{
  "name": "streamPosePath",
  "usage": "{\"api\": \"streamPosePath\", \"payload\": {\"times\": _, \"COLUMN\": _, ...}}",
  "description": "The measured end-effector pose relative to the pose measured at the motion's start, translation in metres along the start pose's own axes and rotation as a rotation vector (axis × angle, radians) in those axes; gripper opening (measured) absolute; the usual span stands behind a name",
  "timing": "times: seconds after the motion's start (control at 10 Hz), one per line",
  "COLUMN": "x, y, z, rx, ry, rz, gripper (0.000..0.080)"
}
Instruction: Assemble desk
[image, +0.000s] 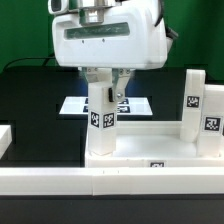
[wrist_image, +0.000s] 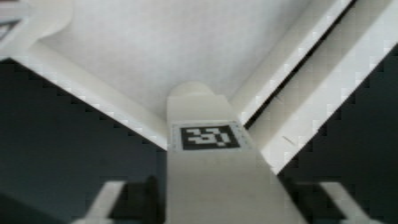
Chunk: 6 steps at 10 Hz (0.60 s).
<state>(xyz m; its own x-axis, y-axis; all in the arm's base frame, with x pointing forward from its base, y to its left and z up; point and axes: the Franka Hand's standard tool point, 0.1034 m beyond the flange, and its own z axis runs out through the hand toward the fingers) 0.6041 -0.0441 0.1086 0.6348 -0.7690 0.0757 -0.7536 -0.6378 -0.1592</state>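
The two-finger gripper (image: 103, 92) was clenched on a square white plastic post leg (image: 101, 125) bearing small black-and-white tags, gripping it near its upper end and holding it upright. Directly beneath the gripper, the leg's foot met the white rectangular tray-like tabletop (image: 160, 145) with its raised rim. In the wrist view the leg (wrist_image: 214, 150) ran between the fingers (wrist_image: 107, 200) down toward an inner corner of the tabletop (wrist_image: 160, 45). A second white post leg (image: 204, 112) stood upright on the tabletop, well apart from the gripper, toward the exterior view's right. Behind the gripper lay the flat white marker board (image: 72, 104).

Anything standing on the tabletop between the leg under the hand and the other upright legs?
Nothing: in the exterior view, bare white tray-like tabletop lies between the held square white leg and the upright tagged legs.
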Motion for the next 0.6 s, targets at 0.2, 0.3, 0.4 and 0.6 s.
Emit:
{"api": "streamPosePath", "payload": {"times": 0.2, "x": 0.002, "y": 0.0033, "z": 0.0001, "rx": -0.002, "ry": -0.004, "rz": -0.154, "gripper": 0.0481}}
{"api": "streamPosePath", "payload": {"times": 0.3, "x": 0.0021, "y": 0.0035, "z": 0.0002, "rx": -0.003, "ry": -0.004, "rz": -0.281, "gripper": 0.0616}}
{"api": "streamPosePath", "payload": {"times": 0.4, "x": 0.0024, "y": 0.004, "z": 0.0002, "rx": -0.003, "ry": -0.005, "rz": -0.413, "gripper": 0.0639}}
{"api": "streamPosePath", "payload": {"times": 0.6, "x": 0.0007, "y": 0.0039, "z": 0.0001, "rx": -0.01, "ry": -0.019, "rz": -0.635, "gripper": 0.0648}}
